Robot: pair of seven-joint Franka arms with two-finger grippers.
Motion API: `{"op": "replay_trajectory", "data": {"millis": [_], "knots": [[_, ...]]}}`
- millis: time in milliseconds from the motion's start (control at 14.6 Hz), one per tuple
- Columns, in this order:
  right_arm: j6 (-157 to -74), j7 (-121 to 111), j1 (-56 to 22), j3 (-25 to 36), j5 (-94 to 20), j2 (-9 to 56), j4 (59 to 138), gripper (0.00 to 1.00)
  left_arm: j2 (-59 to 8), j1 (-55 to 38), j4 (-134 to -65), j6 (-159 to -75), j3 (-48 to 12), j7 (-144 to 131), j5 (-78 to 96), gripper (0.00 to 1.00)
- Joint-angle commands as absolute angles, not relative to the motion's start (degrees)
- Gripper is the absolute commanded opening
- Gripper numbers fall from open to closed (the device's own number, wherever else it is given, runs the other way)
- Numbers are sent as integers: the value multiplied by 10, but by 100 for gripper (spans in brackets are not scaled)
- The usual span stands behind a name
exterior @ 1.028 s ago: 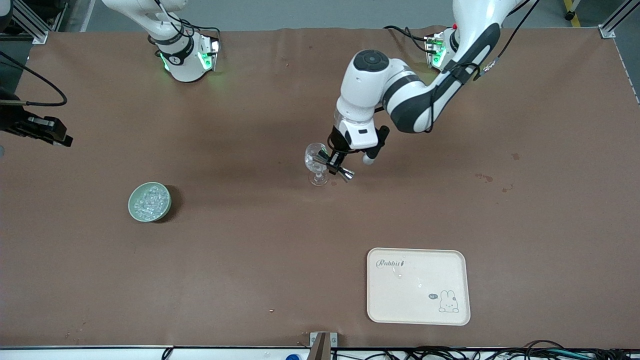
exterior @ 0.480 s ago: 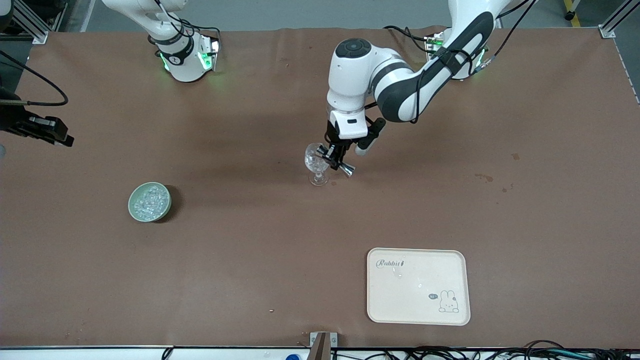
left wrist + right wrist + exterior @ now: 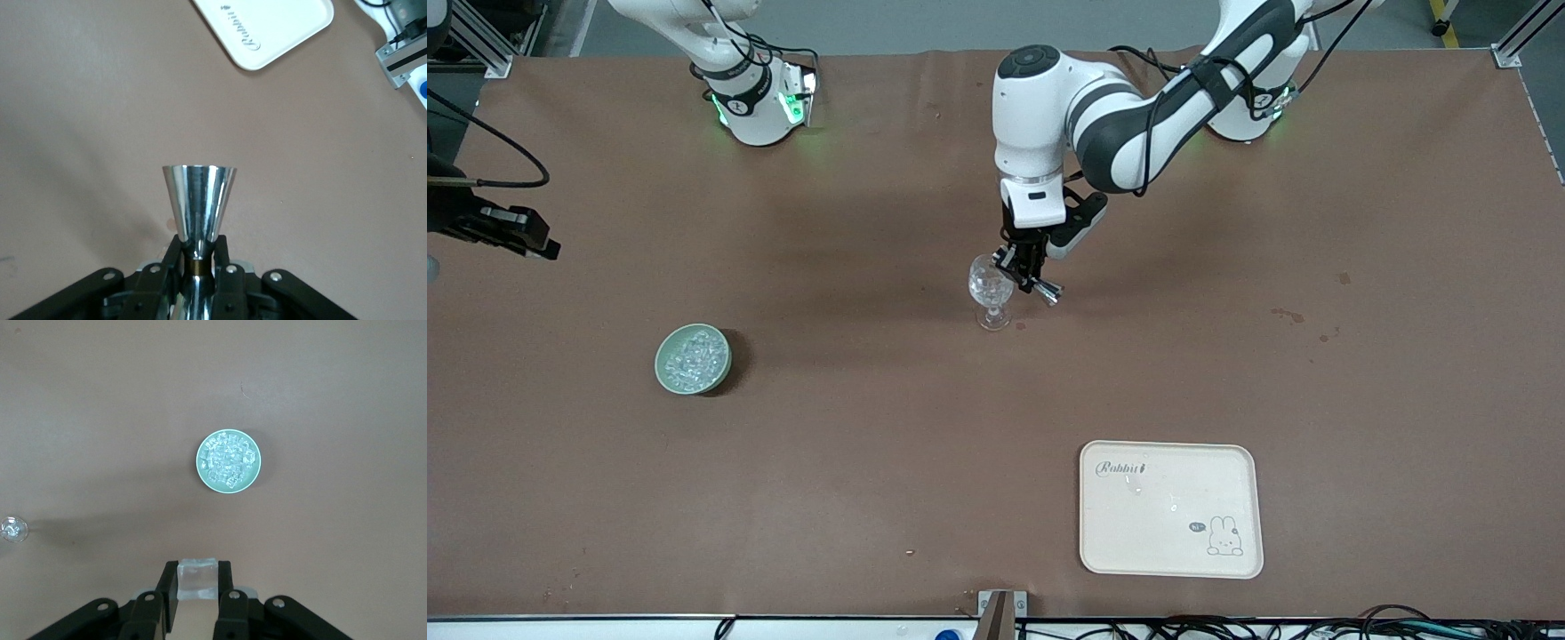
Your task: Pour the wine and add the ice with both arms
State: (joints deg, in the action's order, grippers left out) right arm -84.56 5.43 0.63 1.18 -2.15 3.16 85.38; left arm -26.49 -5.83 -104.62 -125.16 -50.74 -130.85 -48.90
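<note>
Two hands: both loaded, both up in the air.
Left hand (image 3: 197, 267): clamped on a shiny steel double-cone jigger (image 3: 199, 208), over the clear stemmed wine glass (image 3: 991, 293).
Right hand (image 3: 197, 592): clamped on one clear ice cube (image 3: 197, 579), well apart from the glass, over the brown tabletop (image 3: 871, 444) toward the right arm's end.
Ice (image 3: 229, 459): heaped in a round pale-green bowl (image 3: 693, 358), nearer the front camera than the glass.
Risk: the jigger looks very close to the rim; a nudge could tip the glass. Dropped from height, the cube could bounce out.
</note>
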Motion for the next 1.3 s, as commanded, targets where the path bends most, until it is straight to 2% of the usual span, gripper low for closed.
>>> {"op": "replay_trajectory", "data": {"millis": [0,411,617,1028,1234], "knots": [[-832,84,-2,9,-33,33,849,0,-264,-58,-1041,-1214,-521,-1317,-521,0],[-846,228,-86,1,-46,39,849,0,-255,-54,-1039,-1212,-530,-1372,-534,0],[-870,289,-112,-20,-62,54,850,0,-248,-50,-1037,-1220,-525,-1371,-477,0],[-938,383,-120,-99,-69,106,854,0,-214,-50,-1027,-1299,-404,-1285,-257,0],[-996,465,-148,-136,-69,135,861,0,-206,-54,-1002,-1304,-310,-1101,-54,0]]}}
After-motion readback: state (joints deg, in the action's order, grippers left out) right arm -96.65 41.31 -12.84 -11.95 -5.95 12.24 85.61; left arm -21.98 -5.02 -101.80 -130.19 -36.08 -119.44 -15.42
